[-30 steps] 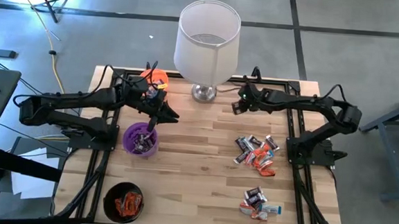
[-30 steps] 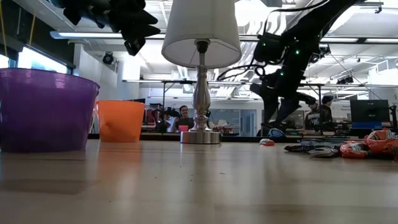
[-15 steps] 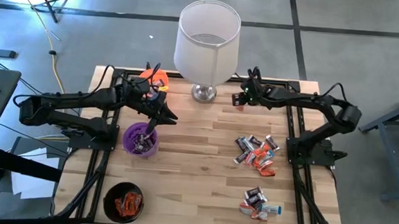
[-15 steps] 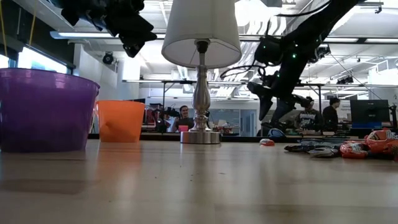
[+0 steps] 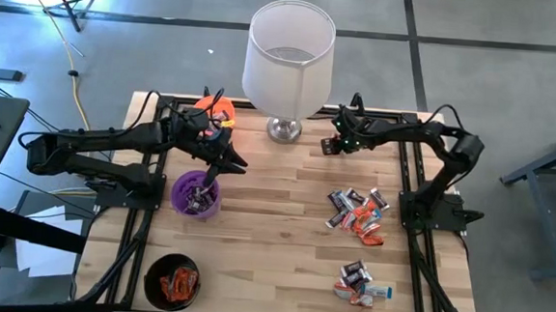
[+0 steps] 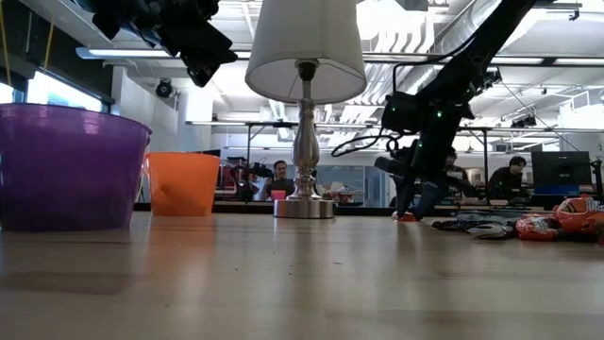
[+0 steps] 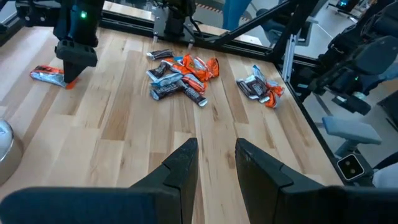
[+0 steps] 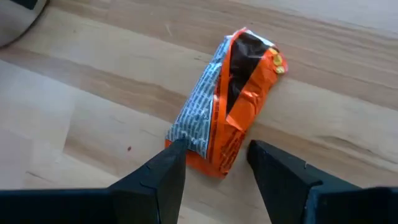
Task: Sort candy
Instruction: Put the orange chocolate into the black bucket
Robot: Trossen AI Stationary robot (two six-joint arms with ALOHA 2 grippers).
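Right claw [image 8: 211,171] low over a lone orange candy [image 8: 231,99] on the bench [image 5: 283,224] near the lamp [image 5: 288,55], fingers spread either side of it, not yet clenched: lined up for a pinch. Left claw [image 5: 228,158] released, empty, parked above the purple cup [image 5: 196,194]. Remaining candy heaps [image 5: 355,213] on the bench's right side, well apart from the cups.

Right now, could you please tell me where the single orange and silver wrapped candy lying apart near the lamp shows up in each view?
High view: the orange and silver wrapped candy is mostly hidden under the right gripper, right of the silver lamp base.
Low view: at the gripper's tip, right of the lamp base.
Left wrist view: far side, under the other arm.
Right wrist view: centre, between open fingers.
Shared landmark: the lamp base.
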